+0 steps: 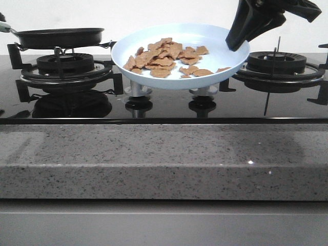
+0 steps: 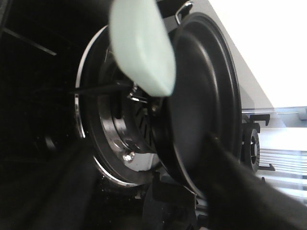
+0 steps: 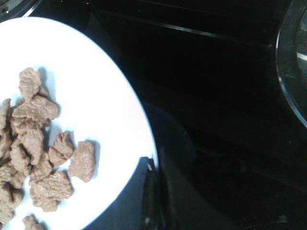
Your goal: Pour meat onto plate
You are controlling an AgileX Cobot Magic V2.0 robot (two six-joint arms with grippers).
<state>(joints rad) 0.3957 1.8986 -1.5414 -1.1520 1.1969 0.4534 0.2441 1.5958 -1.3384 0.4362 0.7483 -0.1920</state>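
Even front light; glossy cooktop (image 1: 164, 105) mirrors burners; wrist views dim, perhaps slightly blurred.

Orange-brown meat (image 1: 165, 57), pale-blue plate (image 1: 215, 38)

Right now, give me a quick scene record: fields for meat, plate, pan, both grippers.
meat: heap of brown pieces lying on the plate
plate: pale-blue plate, held above the stove between the two burners, slightly tilted
pan: black frying pan on the left burner, no meat visible in it from the front view
right gripper: right gripper at the plate's right rim, clamped on it
left gripper: close to the pan's pale handle; partly open; whether it is closing cannot be told
task status: meat appears to be already on the plate
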